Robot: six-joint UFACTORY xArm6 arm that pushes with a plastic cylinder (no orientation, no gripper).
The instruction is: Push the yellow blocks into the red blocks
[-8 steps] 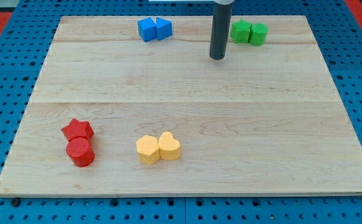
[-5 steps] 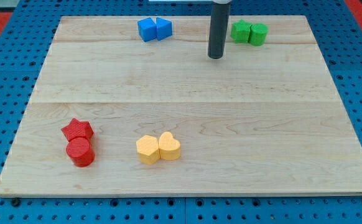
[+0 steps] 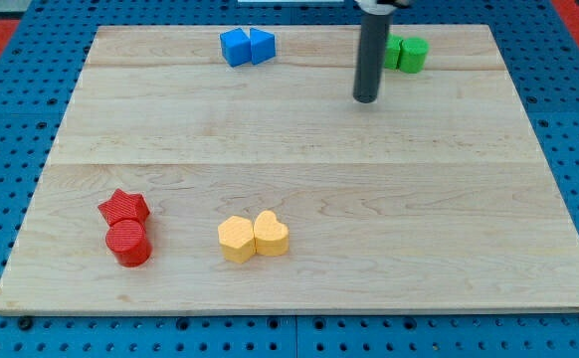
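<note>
Two yellow blocks sit touching near the view's bottom: a yellow hexagon (image 3: 235, 240) on the left and a yellow heart (image 3: 271, 234) on the right. To their left lie a red star (image 3: 123, 208) and, just below it, a red cylinder (image 3: 128, 244), touching each other. A gap of bare wood separates the yellow pair from the red pair. My tip (image 3: 367, 98) is near the view's top, far above and to the right of the yellow blocks, touching no block.
Two blue blocks (image 3: 247, 46) sit together at the top edge, left of my rod. Two green blocks (image 3: 406, 53) sit at the top right, partly hidden behind the rod. The wooden board (image 3: 299, 149) rests on a blue pegboard.
My tip has moved a little to the right and slightly down, now covering part of the left green block. No block has moved.
</note>
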